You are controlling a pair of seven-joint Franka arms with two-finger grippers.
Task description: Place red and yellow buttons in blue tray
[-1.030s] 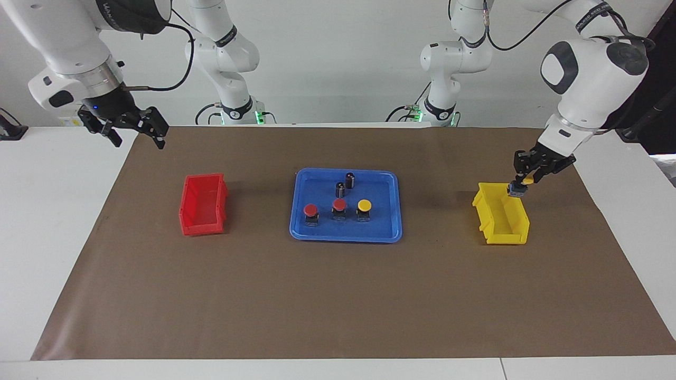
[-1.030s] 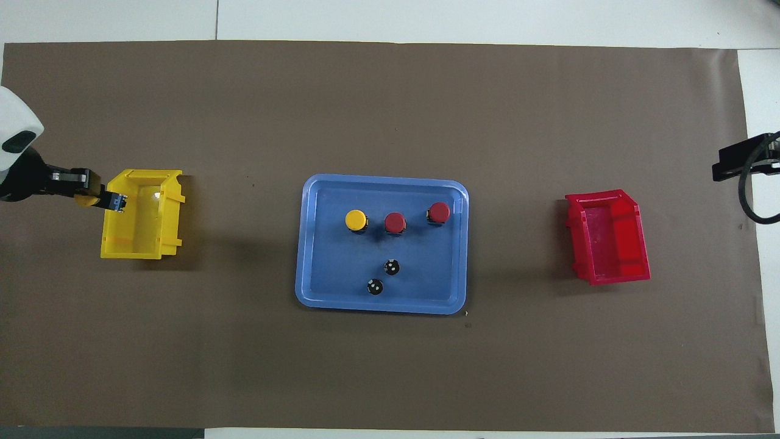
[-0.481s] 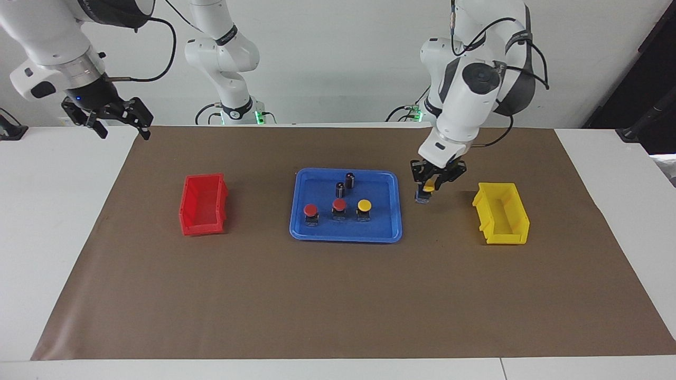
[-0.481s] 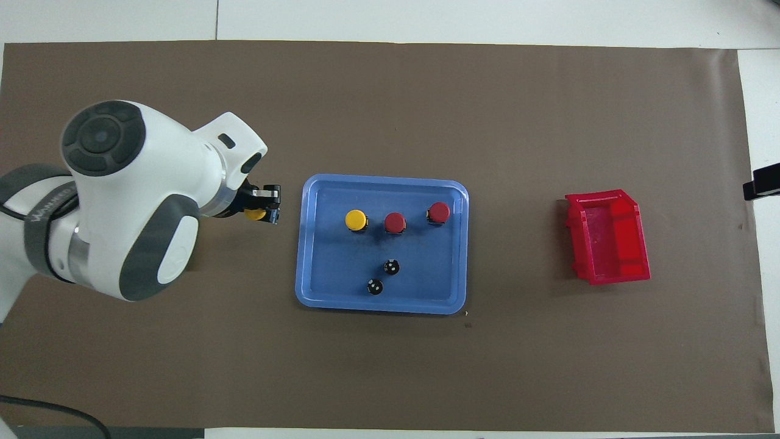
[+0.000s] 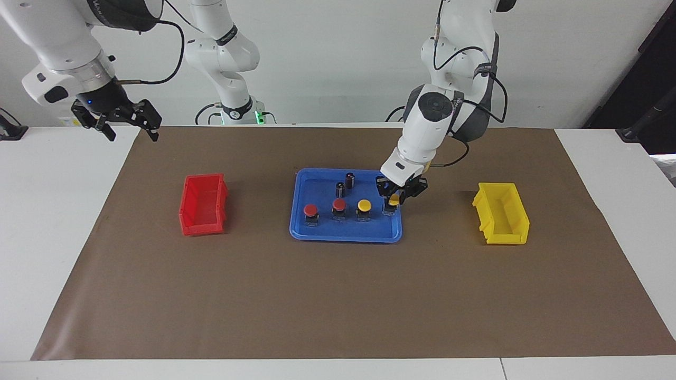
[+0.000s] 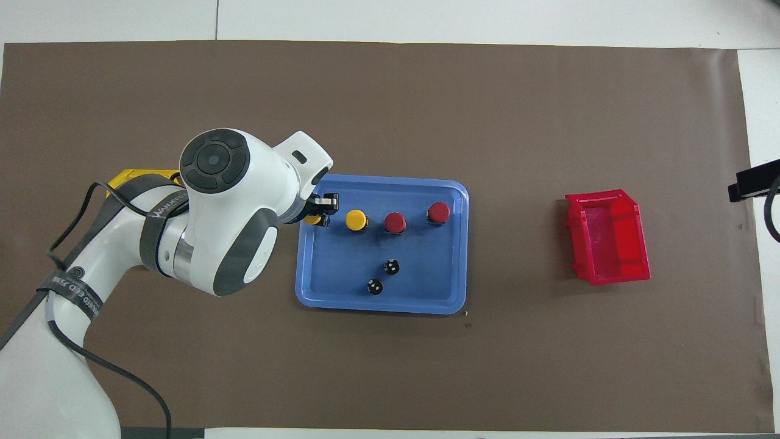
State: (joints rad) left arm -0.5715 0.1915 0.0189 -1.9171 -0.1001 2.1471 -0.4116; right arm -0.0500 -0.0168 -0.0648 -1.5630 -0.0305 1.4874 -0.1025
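**Fourth button held over the tray's end**

The left gripper (image 5: pixel 393 202) pinches a yellow button (image 5: pixel 394 199) over the blue tray (image 5: pixel 346 235), at the end toward the left arm. It does not yet touch the floor. In line beside it stand another yellow button (image 5: pixel 364 205) and two red buttons (image 5: pixel 339 205) (image 5: pixel 310 210). Two dark cylinders (image 5: pixel 349 179) stand nearer the robots. The left arm hides most of the yellow bin (image 5: pixel 501 214) from overhead. The red bin (image 5: pixel 203 204) sits well apart. The right gripper (image 5: pixel 127 120) waits, fingers wide, over the mat's corner.

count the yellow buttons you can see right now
2. One yellow button stands in the blue tray beside the red ones; the other is held by the left gripper over the tray's edge.
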